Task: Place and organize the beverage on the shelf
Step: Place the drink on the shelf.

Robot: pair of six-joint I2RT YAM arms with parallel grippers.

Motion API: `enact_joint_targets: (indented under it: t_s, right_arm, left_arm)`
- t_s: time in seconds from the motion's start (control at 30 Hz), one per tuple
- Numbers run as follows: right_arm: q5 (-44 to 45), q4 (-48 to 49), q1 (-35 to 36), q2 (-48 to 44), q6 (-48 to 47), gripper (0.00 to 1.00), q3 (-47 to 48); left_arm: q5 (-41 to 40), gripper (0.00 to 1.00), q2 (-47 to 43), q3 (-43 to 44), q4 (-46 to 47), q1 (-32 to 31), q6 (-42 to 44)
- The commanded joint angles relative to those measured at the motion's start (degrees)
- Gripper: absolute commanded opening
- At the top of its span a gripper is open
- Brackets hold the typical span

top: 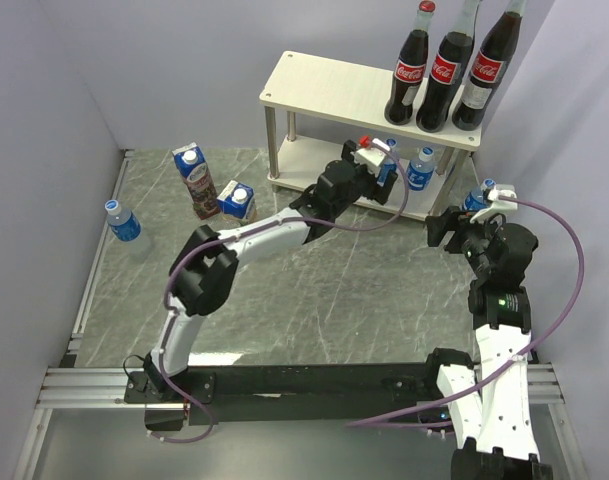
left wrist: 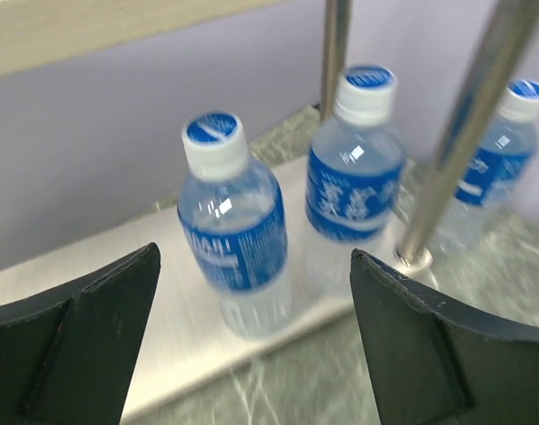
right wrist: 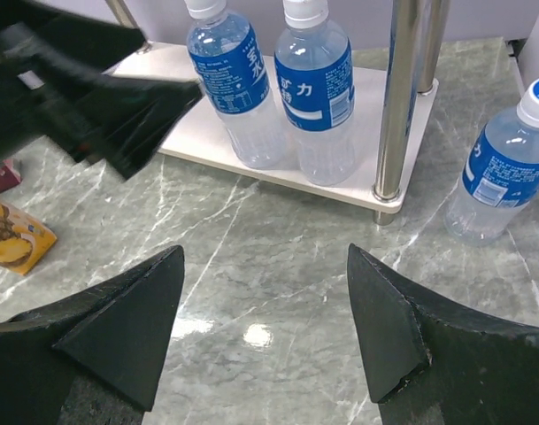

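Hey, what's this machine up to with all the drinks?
Two robot arms are stocking a small shelf. Three cola bottles stand on top, two water bottles on the lower board. The left gripper is open around one of those, not gripping it. The right gripper hangs open and empty. Two loose water bottles and two juice cartons wait on the table.

Top view looks down from behind — both wrist views, close, face the shelf (right wrist: 207, 133)
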Motion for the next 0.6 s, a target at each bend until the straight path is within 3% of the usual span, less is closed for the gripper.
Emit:
enact_joint_targets:
  t_s: [0.0, 0.13, 0.37, 0.57]
  right_arm:
    - [-0.11, 1.29, -0.51, -0.07, -2.37, 0.80, 0.36]
    - [-0.56, -0.20, -0.68, 0.71, -5.00, 0.80, 1.14]
    - [-1.17, -3.45, -3.40, 3.09, -8.79, 0.80, 2.90]
    - [5.67, -4.77, -6.92, 4.58, -10.11, 0.77, 4.57]
  left_arm:
    - [-0.36, 0.94, -8.64, -4.46, 3.01, -0.91, 1.08]
    - [0.69, 0.99, -15.32, -11.85, 0.47, -1.87, -0.06]
    - [2.54, 0.99, -31.12, -21.69, -5.50, -2.58, -2.17]
    - [3.77, 0.99, -45.27, -30.57, -10.60, -2.58, -4.64]
